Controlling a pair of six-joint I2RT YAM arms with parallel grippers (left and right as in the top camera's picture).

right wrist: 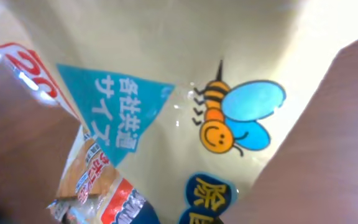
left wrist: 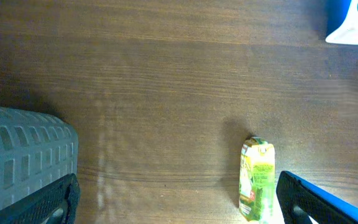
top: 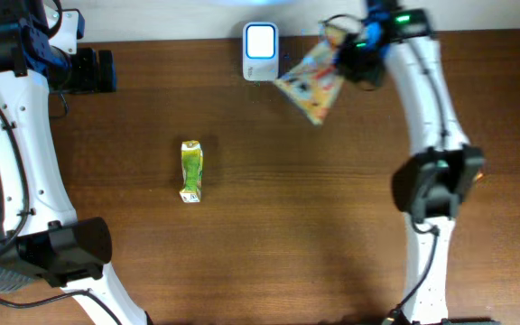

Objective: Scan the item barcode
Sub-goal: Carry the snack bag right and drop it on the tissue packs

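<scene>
Now | right gripper (top: 348,54): clamped on yellow printed plastic packet (top: 312,83), held just beside white-and-blue scanner (top: 260,50) | left gripper (top: 105,70): jaws apart, empty | green carton (top: 191,170): lying on brown wooden table (top: 314,208)

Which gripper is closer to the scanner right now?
Right. The right gripper, shut on the yellow pouch, sits just beside the scanner; the left gripper hangs open, well off on its other side.

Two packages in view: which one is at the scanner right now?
The yellow snack bag with the bee print, pinched in the right gripper beside the white scanner. The green carton lies flat on the table, ungripped.
</scene>
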